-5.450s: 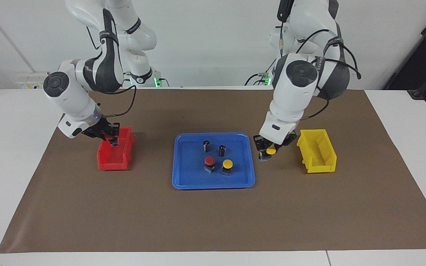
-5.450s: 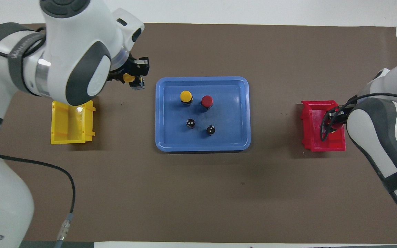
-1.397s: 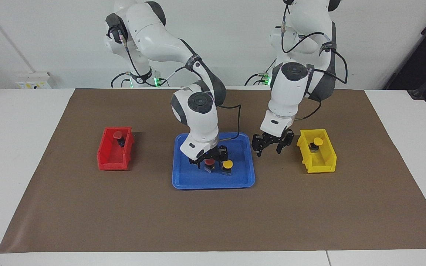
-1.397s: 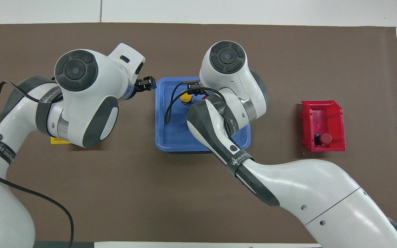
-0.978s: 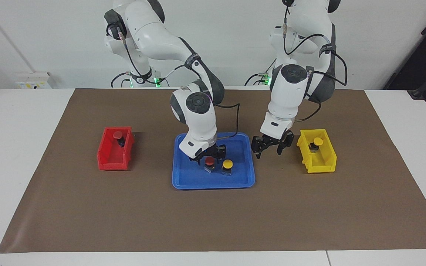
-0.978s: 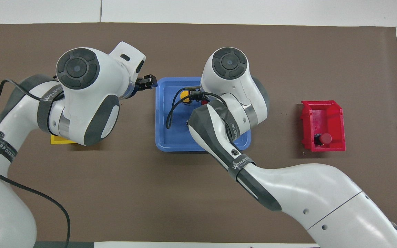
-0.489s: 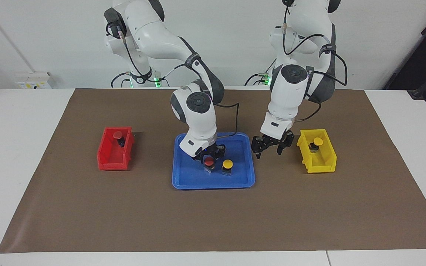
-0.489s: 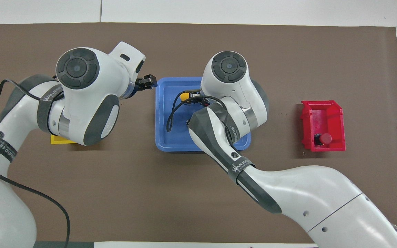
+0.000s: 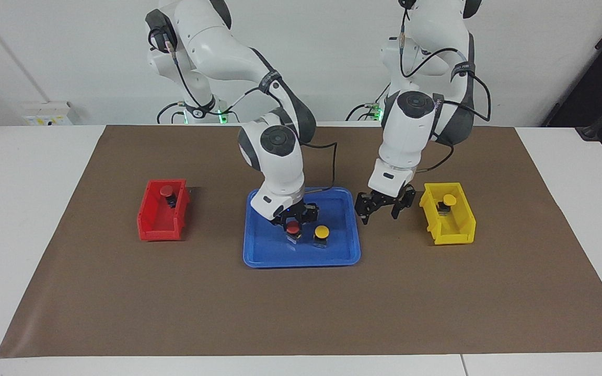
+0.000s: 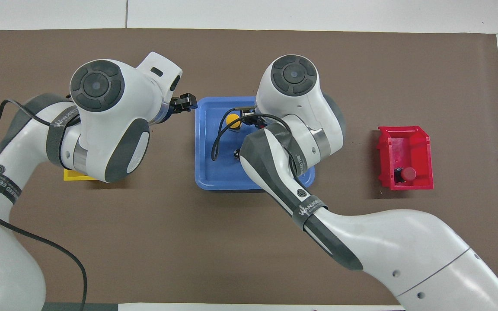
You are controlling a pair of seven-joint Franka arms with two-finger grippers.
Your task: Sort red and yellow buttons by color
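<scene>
Tray (image 9: 259,256) holds a yellow button (image 9: 322,231) and a red button (image 9: 293,227), which the right gripper (image 9: 294,223) clenches. Left gripper (image 9: 381,208) waits released beside the yellow bin (image 9: 455,236).

In the facing view, the blue plastic tray (image 9: 259,258) lies mid-frame, a yellow-capped push-button (image 9: 322,232) in it just right of a red-capped push-button (image 9: 293,227), while the red plastic bin (image 9: 149,230) at centre left holds a second red-capped push-button (image 9: 165,192) and the yellow plastic bin (image 9: 455,237) at centre right holds a second yellow-capped push-button (image 9: 450,200).

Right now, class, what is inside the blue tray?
In the blue tray: a yellow button, and a red button gripped by the right claw. The arm covers the rest.
</scene>
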